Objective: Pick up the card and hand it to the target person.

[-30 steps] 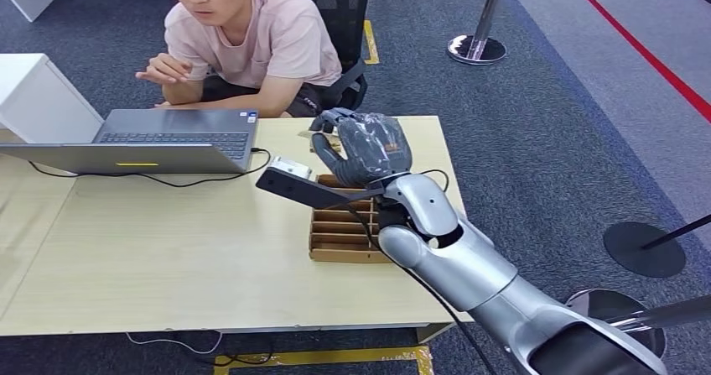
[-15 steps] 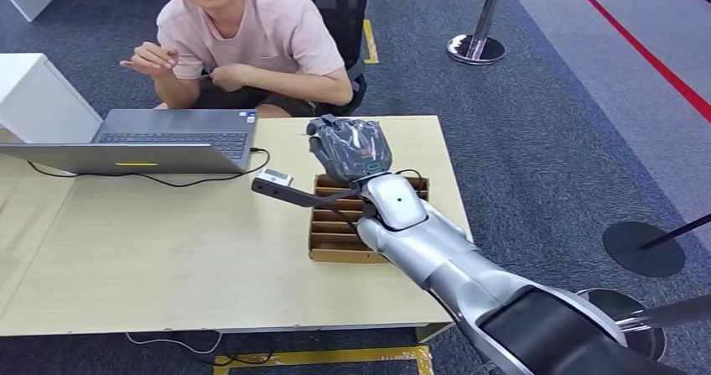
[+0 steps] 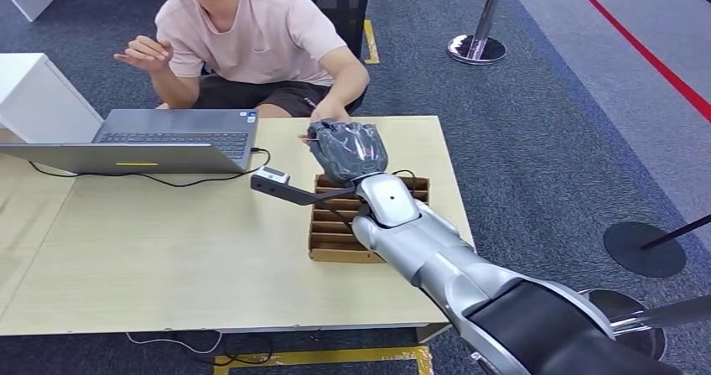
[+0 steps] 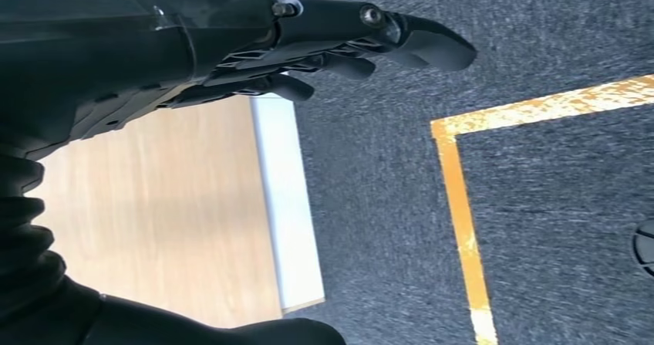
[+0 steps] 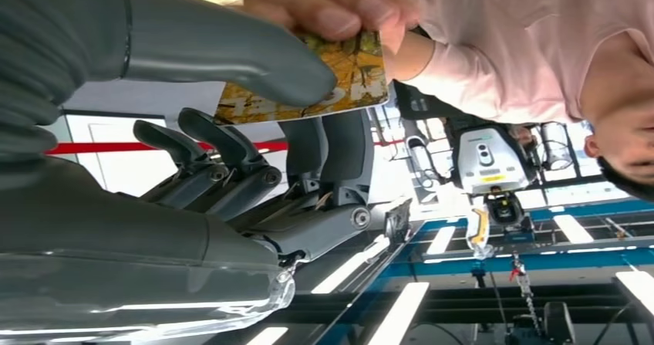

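The right hand (image 3: 348, 150) is extended over the far edge of the table (image 3: 168, 241), toward 12 o'clock from the robot, with its silver arm crossing above the cardboard divider tray (image 3: 329, 232). In the right wrist view the right hand (image 5: 231, 129) pinches the card (image 5: 351, 82) between the thick grey thumb and the darker fingers (image 5: 332, 148); the card carries a yellow and dark printed pattern. The person's hand (image 5: 332, 1) grips the same card at its free end, so both hands touch the card at this moment. In the head view the person (image 3: 251, 31) sits at the far side of the table at 12 o'clock, one arm reaching to the robot hand and the other hand raised at about 10 o'clock. An open laptop (image 3: 142, 140) lies at 10 o'clock on the table, its cable looping back left along it. A small white device (image 3: 270, 175) sits on the right arm's wrist bracket. The left hand (image 4: 324, 44) hangs beside the table edge above the carpet, its fingers apart and holding nothing.
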Robot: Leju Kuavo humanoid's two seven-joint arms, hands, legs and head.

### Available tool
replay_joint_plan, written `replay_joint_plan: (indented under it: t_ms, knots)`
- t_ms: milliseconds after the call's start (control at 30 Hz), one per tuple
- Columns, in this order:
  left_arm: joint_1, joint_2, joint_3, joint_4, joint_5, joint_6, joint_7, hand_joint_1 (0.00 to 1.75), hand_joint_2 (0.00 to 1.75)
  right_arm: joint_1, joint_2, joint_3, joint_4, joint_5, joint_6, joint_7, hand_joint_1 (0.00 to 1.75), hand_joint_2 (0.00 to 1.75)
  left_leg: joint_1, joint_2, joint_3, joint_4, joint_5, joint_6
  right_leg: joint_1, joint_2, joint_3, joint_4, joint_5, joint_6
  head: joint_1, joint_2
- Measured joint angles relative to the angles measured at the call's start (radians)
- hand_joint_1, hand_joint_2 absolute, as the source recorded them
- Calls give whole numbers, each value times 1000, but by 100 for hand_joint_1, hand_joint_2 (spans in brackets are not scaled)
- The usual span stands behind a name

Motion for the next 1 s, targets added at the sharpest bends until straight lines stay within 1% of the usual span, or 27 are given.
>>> replay_joint_plan:
  t_ms: [67,200,367,500,633,700,833,933,1000]
  knots:
    - [0,0,0,0,0,0,0,0,175,-4,4,-7,6,4,0,-1,162,175,0,0,0,0,0,0,0,0,0,0,0,0,0,0]
    - [0,0,0,0,0,0,-9,0,175,-9,8,-12,16,6,0,-4,0,175,0,0,0,0,0,0,0,0,0,0,0,0,0,0]
    - [0,1,0,0,-1,0,-23,0,175,-13,10,-13,26,7,0,-15,0,175,0,0,0,0,0,0,0,0,0,0,0,0,0,0]
    - [0,1,0,0,3,16,-26,0,0,-15,13,-14,33,7,0,-18,0,175,0,0,0,0,0,0,0,0,0,0,0,0,0,0]
    - [0,3,0,0,7,30,-25,0,0,-21,16,-33,38,-2,-1,-24,0,175,0,0,0,0,0,0,0,0,0,0,0,0,0,0]
    - [0,3,0,0,12,31,-23,0,0,-28,15,-49,39,-30,-1,-35,0,175,0,0,0,0,0,0,0,0,0,0,0,0,0,0]
    - [0,5,0,0,23,32,-20,0,0,-60,5,-114,39,-153,2,-75,0,175,0,0,0,0,0,0,0,0,0,0,0,0,0,0]
    - [0,6,0,0,24,32,-19,0,0,-88,-19,-175,39,-251,20,-102,0,175,0,0,0,0,0,0,0,0,0,0,0,0,0,0]
    - [1,7,0,0,26,32,-19,0,0,-100,-35,-203,38,-291,36,-111,0,175,0,0,0,0,0,0,0,0,0,0,0,0,0,0]
